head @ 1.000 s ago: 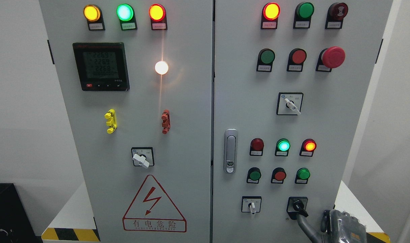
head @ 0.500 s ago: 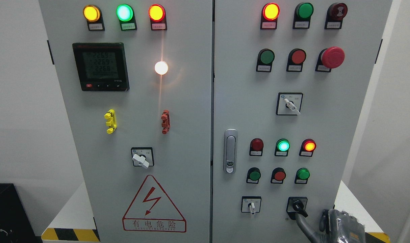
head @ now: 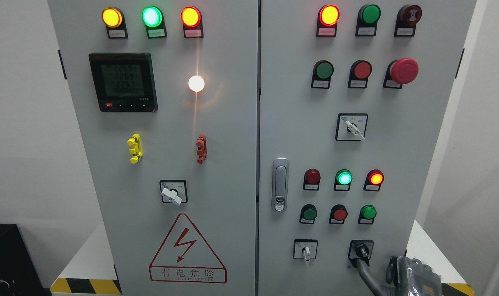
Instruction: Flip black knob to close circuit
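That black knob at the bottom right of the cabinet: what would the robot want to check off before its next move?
1. Right hand near the black knob: ok, it sits just below and to the right.
2. Finger on the knob: ok, one dark finger reaches up to its lower end.
3. Knob fully switched: cannot tell; its handle points roughly straight down.
4. White selector beside it untouched: ok, the hand is apart from it.
5. Red mushroom button out of the way: ok, far above the hand.
6. Left hand: cannot tell, out of view.
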Motion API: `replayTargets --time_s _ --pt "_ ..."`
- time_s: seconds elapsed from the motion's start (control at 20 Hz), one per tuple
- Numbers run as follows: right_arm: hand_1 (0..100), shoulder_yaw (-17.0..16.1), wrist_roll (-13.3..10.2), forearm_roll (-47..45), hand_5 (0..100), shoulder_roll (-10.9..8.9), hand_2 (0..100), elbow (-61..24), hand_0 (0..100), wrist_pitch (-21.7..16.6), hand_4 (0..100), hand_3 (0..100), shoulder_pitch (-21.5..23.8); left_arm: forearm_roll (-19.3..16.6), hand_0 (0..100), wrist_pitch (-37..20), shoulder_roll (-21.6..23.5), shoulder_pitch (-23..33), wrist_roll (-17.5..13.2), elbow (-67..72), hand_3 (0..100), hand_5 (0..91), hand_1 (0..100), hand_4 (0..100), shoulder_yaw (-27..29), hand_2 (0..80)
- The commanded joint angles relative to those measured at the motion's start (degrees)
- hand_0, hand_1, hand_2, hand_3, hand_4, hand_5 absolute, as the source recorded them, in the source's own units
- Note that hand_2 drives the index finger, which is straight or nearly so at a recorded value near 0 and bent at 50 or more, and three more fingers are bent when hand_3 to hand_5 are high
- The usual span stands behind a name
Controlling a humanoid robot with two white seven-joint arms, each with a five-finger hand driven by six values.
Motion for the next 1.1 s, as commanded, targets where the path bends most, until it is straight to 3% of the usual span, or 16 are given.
replayTargets --time_s 0.0,0.75,1.05 --pt "5 2.33 0.26 0.01 95 0.53 89 -0.35 0 -0.07 93 100 0.85 0.00 12 -0.05 0.00 1.32 -0.01 -1.67 0 0.0 56 0 0.00 0.0" --pt "6 4.18 -1.67 -2.01 95 1.50 88 -1.67 0 -2.27 93 100 1.90 0.00 12 -0.05 0.00 1.32 -0.01 -1.67 0 0.0 56 0 0.00 0.0" --pt "6 4.18 -1.67 -6.13 95 1.41 86 -5.45 0 -2.62 93 100 5.24 0.00 12 -0.05 0.00 1.32 -0.01 -1.67 0 0.0 56 0 0.00 0.0"
